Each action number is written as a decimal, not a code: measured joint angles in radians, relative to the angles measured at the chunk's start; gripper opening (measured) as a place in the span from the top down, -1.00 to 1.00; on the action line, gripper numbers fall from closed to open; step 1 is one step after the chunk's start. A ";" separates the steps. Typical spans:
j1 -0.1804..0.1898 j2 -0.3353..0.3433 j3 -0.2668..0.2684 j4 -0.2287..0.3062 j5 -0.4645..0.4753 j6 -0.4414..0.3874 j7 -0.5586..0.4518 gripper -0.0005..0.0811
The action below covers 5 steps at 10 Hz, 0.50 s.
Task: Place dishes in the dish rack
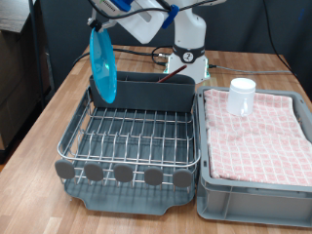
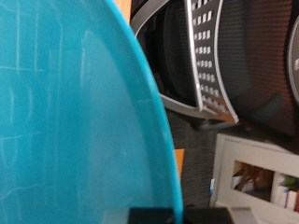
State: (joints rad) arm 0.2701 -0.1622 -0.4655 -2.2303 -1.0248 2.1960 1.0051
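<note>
My gripper (image 1: 98,25) is shut on the top edge of the round bright blue plate (image 1: 102,66). The plate hangs upright on its edge over the back left of the dish rack (image 1: 132,136). Its lower rim is level with the left end of the tall grey back compartment (image 1: 146,95); I cannot tell if it touches. In the wrist view the plate (image 2: 75,112) fills most of the picture. The small white cup (image 1: 242,96) stands on the pink checked cloth in the grey crate (image 1: 255,195), on the exterior view's right. The wooden spoon sticks up out of the tall grey back compartment.
The rack's silver wire grid (image 1: 136,135) holds nothing, and round grey tabs (image 1: 123,174) line its front. The robot base (image 1: 187,54) stands behind the rack. The wooden table (image 1: 39,146) shows to the rack's left.
</note>
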 joint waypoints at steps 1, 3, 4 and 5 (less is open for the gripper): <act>0.000 0.003 0.003 0.006 -0.012 0.000 -0.009 0.95; 0.000 0.017 0.005 0.013 -0.027 0.002 -0.013 0.95; 0.000 0.029 0.005 0.013 -0.038 0.009 -0.012 0.95; 0.000 0.042 0.005 0.013 -0.043 0.016 -0.009 0.95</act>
State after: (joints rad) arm 0.2702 -0.1202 -0.4604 -2.2176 -1.0679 2.2118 0.9956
